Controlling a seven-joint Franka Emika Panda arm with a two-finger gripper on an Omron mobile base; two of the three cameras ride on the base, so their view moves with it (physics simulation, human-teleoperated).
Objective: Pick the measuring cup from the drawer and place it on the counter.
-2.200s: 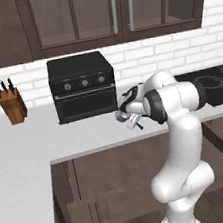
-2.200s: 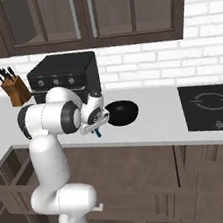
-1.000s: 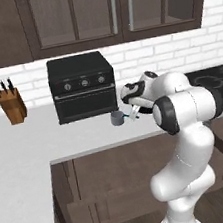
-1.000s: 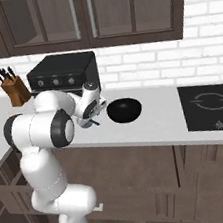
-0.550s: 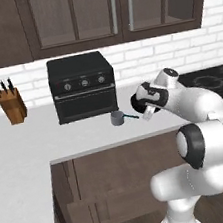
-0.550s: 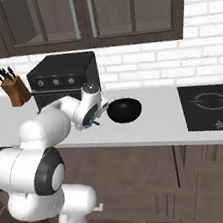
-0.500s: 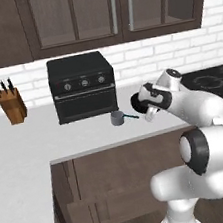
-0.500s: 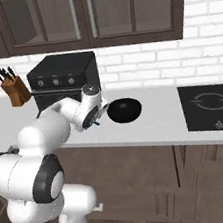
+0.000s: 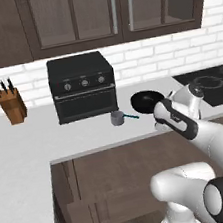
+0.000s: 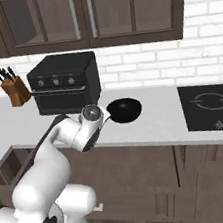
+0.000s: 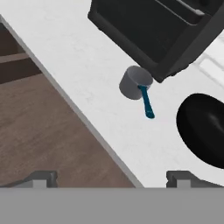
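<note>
Since the measuring cup sits upright just in front of the toaster oven, light, rigid, slick, its handle suits gripping; gripper wide, empty.

The arm is glossy white, built of thick rounded links that swell into bulbous housings at each joint. Dark grey to black bands ring the joints where one link meets the next; one such band crosses the forearm near the wrist, and another shows as a black disc with a paler grey centre low on the base link. In the right base view the wrist ends in a round grey cap with a darker rim. The tool has two small grey fingertips, blocky and square-edged. No cables, screws or markings can be made out.
</note>
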